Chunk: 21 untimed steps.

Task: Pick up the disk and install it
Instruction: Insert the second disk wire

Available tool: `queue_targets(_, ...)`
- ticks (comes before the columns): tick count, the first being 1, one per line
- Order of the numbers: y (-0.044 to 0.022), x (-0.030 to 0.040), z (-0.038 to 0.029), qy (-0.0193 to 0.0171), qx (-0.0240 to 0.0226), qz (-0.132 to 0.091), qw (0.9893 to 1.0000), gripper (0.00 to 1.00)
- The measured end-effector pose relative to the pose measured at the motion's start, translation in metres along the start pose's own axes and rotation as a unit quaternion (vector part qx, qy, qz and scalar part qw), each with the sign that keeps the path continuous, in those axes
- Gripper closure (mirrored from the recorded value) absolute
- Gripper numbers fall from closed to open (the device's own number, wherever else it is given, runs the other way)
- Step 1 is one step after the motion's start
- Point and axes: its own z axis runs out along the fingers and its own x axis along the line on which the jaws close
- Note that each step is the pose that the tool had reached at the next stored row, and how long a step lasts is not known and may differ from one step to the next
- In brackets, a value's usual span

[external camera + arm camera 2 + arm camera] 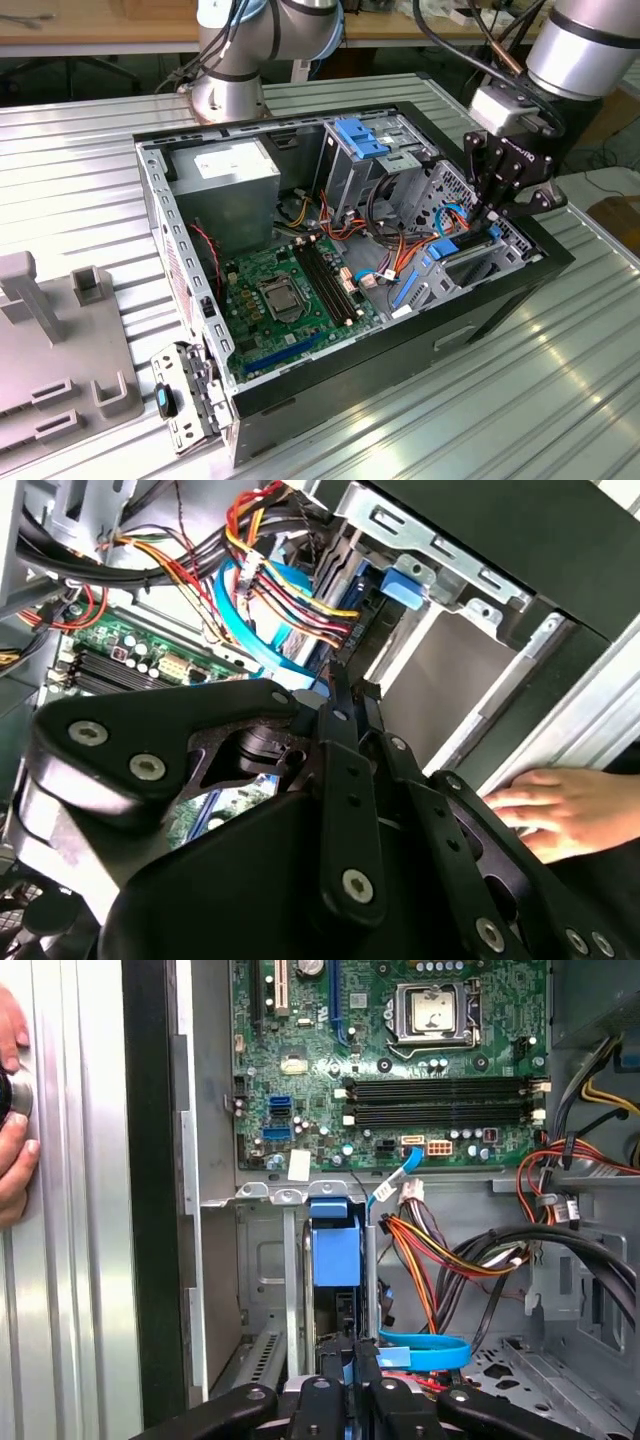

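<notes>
Open computer case (500,300) lies on the ribbed metal table (560,400). Disk (335,1250) stands on edge in the drive bay near the case's front wall, beside the motherboard (290,290). Gripper (350,1360) closed on the disk's end. A person's hand (560,810) rests on the table outside the case.

Silver arm (585,45), black screw-studded end effector (497,205).
</notes>
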Motion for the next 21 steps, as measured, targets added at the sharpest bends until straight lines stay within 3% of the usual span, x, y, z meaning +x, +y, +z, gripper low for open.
queue_targets(1, 0.0001, 0.0004, 0.0012, -0.0060, -0.0001, 0.000, 1.0000, 0.84)
queue_targets(2, 0.0002, 0.0016, 0.0023, -0.0090, -0.0002, 0.000, 1.0000, 0.84)
queue_targets(6, 0.0003, 0.0025, 0.0060, -0.0155, -0.0003, 0.000, 0.9999, 0.84)
queue_targets(12, 0.0003, 0.0028, 0.0073, -0.0169, 0.0012, -0.021, 0.9996, 0.84)
queue_targets(21, -0.0016, 0.0028, 0.0104, -0.0168, 0.0012, -0.021, 0.9996, 0.84)
